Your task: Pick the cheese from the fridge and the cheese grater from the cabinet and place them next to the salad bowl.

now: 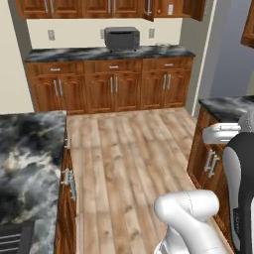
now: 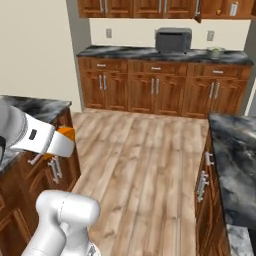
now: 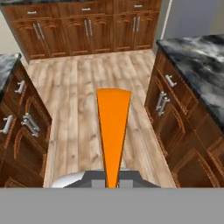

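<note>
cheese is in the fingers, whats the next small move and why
Probably drive on toward the far counter, where the salad bowl sits beside the toaster oven. The gripper carries the cheese over open floor, with the bowl still far off.

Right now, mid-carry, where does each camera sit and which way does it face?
Left base view: behind the arm, left side, facing the far counter with the toaster oven; white arm lower right.
Right base view: behind, right side, same counter; arm lower left, cheese at its end.
Hand view: looks along the gripper down the wood floor, cheese ahead.
Both base views share the salad bowl.
</note>
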### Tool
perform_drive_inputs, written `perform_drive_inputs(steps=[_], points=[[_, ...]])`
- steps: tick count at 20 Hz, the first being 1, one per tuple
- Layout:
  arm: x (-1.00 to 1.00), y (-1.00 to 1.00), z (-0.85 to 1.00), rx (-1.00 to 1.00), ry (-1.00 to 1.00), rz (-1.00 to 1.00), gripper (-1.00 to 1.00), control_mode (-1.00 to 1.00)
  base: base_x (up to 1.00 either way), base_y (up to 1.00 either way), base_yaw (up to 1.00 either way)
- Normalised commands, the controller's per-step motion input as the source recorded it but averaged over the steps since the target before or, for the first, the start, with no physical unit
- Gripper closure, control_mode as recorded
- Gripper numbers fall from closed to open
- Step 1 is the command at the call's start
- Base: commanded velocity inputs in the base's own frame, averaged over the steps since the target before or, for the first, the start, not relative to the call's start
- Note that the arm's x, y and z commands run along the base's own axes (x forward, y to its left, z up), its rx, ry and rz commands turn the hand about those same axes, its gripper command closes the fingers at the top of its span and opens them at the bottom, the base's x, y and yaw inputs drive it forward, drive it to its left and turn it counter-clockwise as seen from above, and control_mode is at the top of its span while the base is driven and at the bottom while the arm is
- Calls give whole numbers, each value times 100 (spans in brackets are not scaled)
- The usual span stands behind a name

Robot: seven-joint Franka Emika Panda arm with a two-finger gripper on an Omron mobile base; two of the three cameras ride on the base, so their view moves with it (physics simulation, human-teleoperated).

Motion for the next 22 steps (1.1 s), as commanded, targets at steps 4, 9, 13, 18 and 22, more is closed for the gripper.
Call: perform_drive_inputs(steps=[4,9,13,18,22], points=[[0,0,0,0,0,0,100,100,100,-14,1],[0,0,0,0,0,0,100,100,100,-15,0],[0,0,0,0,0,0,100,100,100,-11,0],[0,0,0,0,0,0,100,100,100,-8,0],[0,0,0,0,0,0,100,100,100,-10,-3]])
